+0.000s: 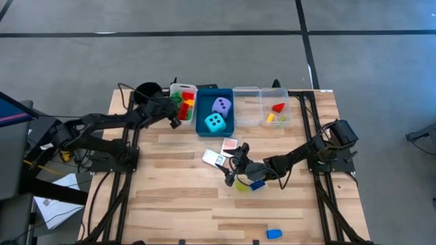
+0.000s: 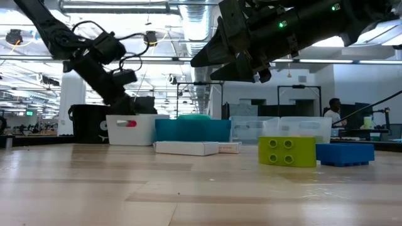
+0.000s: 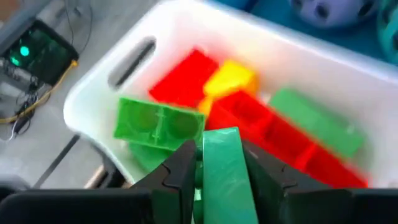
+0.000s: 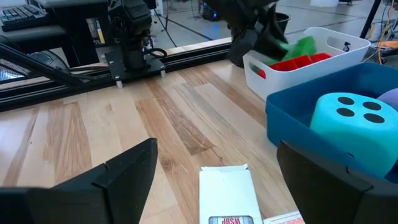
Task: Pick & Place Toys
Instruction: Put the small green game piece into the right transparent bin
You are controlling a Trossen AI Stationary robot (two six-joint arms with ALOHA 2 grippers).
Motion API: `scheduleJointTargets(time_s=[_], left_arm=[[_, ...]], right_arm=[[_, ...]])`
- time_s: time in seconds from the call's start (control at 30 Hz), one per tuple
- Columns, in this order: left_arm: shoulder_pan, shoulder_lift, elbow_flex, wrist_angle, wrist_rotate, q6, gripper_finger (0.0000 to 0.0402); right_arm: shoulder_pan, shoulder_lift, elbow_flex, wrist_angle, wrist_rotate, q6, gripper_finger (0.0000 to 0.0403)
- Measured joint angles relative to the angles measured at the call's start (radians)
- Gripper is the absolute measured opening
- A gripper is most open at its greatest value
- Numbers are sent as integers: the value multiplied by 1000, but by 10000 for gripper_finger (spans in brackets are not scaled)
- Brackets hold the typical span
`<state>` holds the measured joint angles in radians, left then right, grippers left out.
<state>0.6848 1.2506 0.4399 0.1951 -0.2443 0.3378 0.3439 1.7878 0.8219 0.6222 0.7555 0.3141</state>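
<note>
- Between my left pincer's (image 3: pixel 219 180) dark fingers sits a bright green plastic brick (image 3: pixel 225 174).
- Just beyond it, the white plastic tray (image 3: pixel 99 87) shows red, yellow and green bricks mixed together.
- Ahead of my right pincer (image 4: pixel 214 177), a cyan soft die (image 4: pixel 351 134) with dark dots lies in the blue tray (image 4: pixel 292 118).
- Beside it, a lavender soft die (image 1: pixel 221 105) with dark dots.
- Under my right pincer: a yellow-green studded brick (image 2: pixel 287 151) and a blue brick (image 2: pixel 345 154).
- Between its fingers, a white card pack (image 4: pixel 229 194) with red lettering.

Both arms are black, built of slim links and chunky joint housings, with thin black cables looping along them. The right arm (image 2: pixel 295 28) shows small green indicator lights on its housing. Each gripper ends in two flat, dark, wedge-shaped fingers (image 4: pixel 118 177).
</note>
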Motion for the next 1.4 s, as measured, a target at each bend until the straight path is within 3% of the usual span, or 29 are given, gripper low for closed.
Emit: scheduleJointTargets(time_s=[0.23,0.4,0.57,0.77,0.9,1.2,1.27,1.4], left_arm=[[-62,-91,31,3,6,-3,88],[-142,-226,31,3,18,-62,88],[-232,-335,32,10,174,-235,89],[-364,-360,32,63,322,-393,89],[-459,-343,32,165,348,-475,89],[-604,-248,32,485,356,-596,88],[-617,-217,32,585,415,-611,88],[-637,-164,32,830,636,-635,88]], right_arm=[[0,0,0,26,4,7,324],[25,-14,0,78,86,7,324],[95,-132,0,14,180,-17,324],[207,-346,1,-220,196,-19,324],[291,-453,1,-349,252,-19,324],[455,-489,0,-417,580,14,324],[462,-480,1,-434,590,58,324],[468,-450,0,-443,597,78,324]])
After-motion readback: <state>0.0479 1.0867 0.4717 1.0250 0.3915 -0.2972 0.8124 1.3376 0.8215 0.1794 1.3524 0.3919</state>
